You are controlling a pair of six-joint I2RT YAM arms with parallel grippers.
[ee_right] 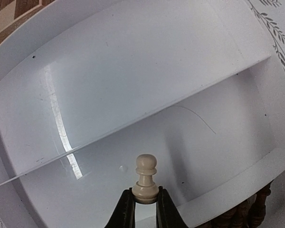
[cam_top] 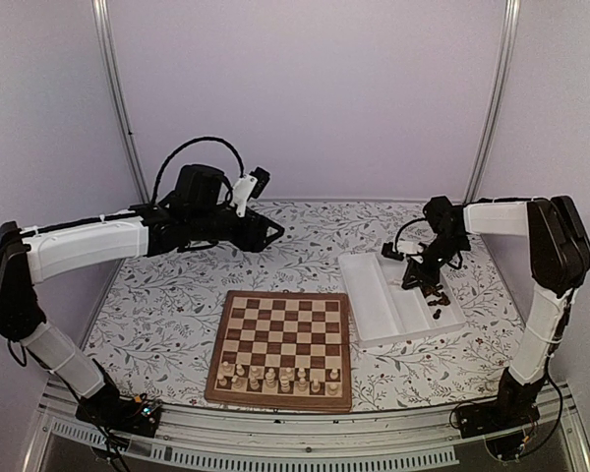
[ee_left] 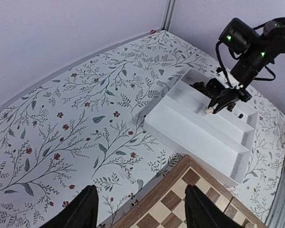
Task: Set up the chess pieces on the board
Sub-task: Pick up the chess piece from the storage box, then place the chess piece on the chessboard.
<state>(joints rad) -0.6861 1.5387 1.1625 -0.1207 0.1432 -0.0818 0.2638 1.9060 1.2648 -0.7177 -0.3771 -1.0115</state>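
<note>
Fingers (ee_right: pixel 126 209) of the right arm are pressed onto the base of a cream pawn (ee_right: pixel 146 180), pinching it on its side, its round head sticking out past the tips. They hang inside the white tray (ee_right: pixel 133 71), over its smooth floor on the near side of the divider wall. Whether the pawn's foot is off that floor cannot be told from the wrist view. Dark pieces (cam_top: pixel 438 300) lie heaped in the tray's right part, close to this grip.

Left fingers (ee_left: pixel 83 209) are spread wide with nothing between them. They hover above the flowered bench (cam_top: pixel 177 295), just beyond the far corner of the board (cam_top: pixel 285 334).

On the board, cream pieces (cam_top: pixel 275 376) stand along the two nearest rows, while the far rows are bare. The step in hand looks like fetching one of the last cream pawns from the tray, with the whole dark side not yet begun.

The next move calls for a straight lift, high enough to clear the tray's wall. A carry to the left then brings the pawn to the left fingers, which take it over in the air. The pieces on the board stand close together, so the descent should be vertical, and the left fingers should part only once the base sits flat. A tilted release could topple the pawn or knock a neighbour.
</note>
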